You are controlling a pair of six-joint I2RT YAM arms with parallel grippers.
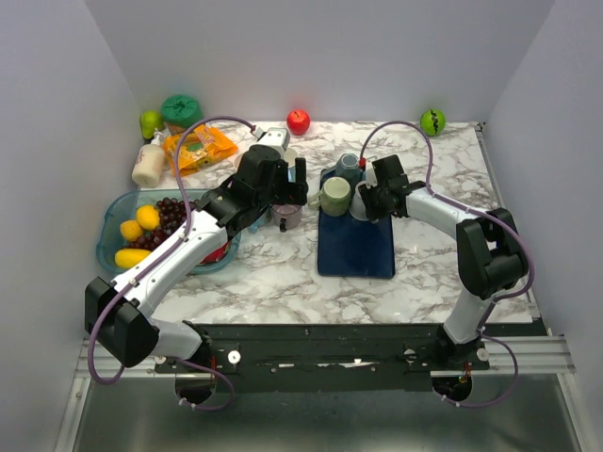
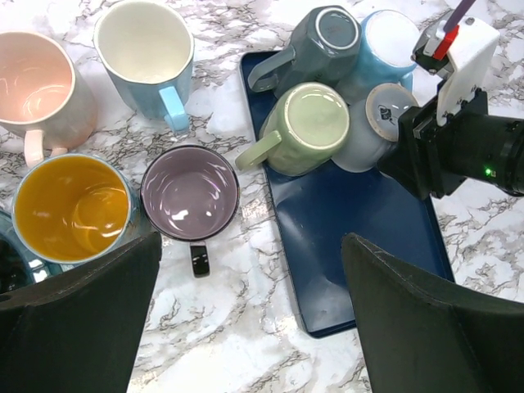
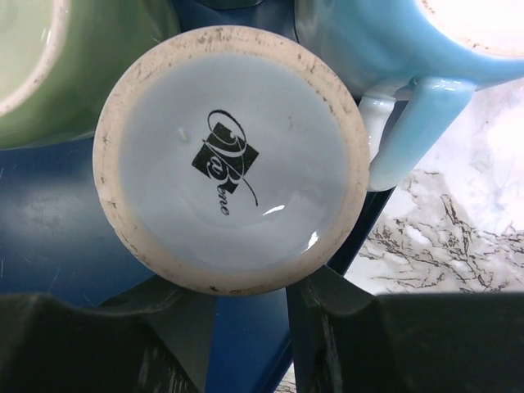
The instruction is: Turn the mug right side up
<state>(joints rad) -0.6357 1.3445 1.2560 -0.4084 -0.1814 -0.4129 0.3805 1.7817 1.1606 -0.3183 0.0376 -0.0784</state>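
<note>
A pale grey-blue mug (image 3: 229,164) stands upside down on the dark blue tray (image 2: 352,246), its printed base facing the right wrist camera. My right gripper (image 3: 250,291) sits just under that base. Its fingers (image 3: 344,303) stand slightly apart and touch the rim, with only tray showing between them. In the left wrist view the same mug (image 2: 378,123) stands against a green mug (image 2: 307,127), a dark grey mug (image 2: 315,45) and a light blue mug (image 2: 385,41). My left gripper (image 2: 251,246) hovers wide open above the marble beside the tray's edge, holding nothing.
Upright mugs stand left of the tray: purple (image 2: 190,192), yellow-lined (image 2: 70,205), pink (image 2: 29,90) and light blue (image 2: 143,49). A fruit basket (image 1: 108,231) sits at the left. A red apple (image 1: 298,121), a green fruit (image 1: 432,121) and a snack bag (image 1: 198,148) line the back.
</note>
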